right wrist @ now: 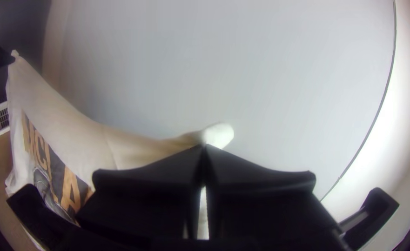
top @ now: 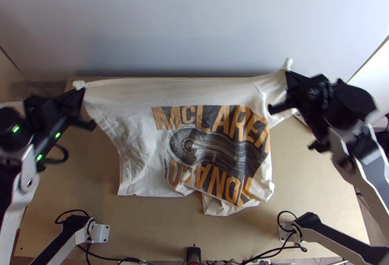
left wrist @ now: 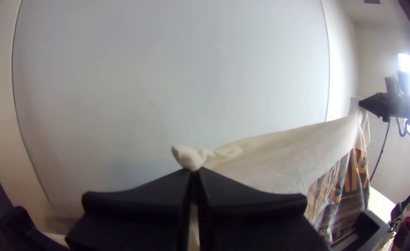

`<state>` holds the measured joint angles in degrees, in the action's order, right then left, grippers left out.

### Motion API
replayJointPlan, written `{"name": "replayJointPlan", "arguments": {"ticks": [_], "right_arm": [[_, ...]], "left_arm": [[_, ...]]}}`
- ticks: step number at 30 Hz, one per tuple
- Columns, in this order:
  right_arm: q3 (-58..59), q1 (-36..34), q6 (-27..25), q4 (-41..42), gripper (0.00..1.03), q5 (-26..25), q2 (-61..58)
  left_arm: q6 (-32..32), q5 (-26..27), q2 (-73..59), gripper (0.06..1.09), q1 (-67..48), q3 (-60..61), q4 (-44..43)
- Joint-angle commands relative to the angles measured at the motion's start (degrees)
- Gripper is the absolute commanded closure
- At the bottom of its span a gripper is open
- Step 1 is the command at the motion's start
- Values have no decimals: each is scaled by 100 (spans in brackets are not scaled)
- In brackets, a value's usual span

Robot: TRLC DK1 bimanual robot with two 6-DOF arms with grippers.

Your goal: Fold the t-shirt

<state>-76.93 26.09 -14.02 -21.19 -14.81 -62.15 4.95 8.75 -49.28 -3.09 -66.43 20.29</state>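
Soft, fairly even light falls on the tabletop (top: 160,226), with a dim band low on the pale panel (top: 194,17) beyond its far edge and a darker shadow by its far left corner. Past the far right corner, brightness spills in. Glare burns white behind the right pincer (top: 287,74) in the left wrist view. In the top view, both that pincer and the left pincer (top: 82,92) look smeared. Green lights (top: 57,135) glow on the left arm. Both wrist views bend straight edges and darken toward their corners.
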Motion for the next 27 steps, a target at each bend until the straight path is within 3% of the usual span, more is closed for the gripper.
{"name": "replayJointPlan", "arguments": {"ticks": [1,17,27], "right_arm": [[143,-438,189,906,100,277,-1054],[-1369,-1079,347,1671,100,523,-3945],[-2046,-1211,233,2295,100,514,-5307]], "left_arm": [[6,-172,-1119,105,2,166,-1080],[94,-471,-3967,105,142,-423,-2820],[111,-541,-5883,105,309,-1460,-3295]]}}
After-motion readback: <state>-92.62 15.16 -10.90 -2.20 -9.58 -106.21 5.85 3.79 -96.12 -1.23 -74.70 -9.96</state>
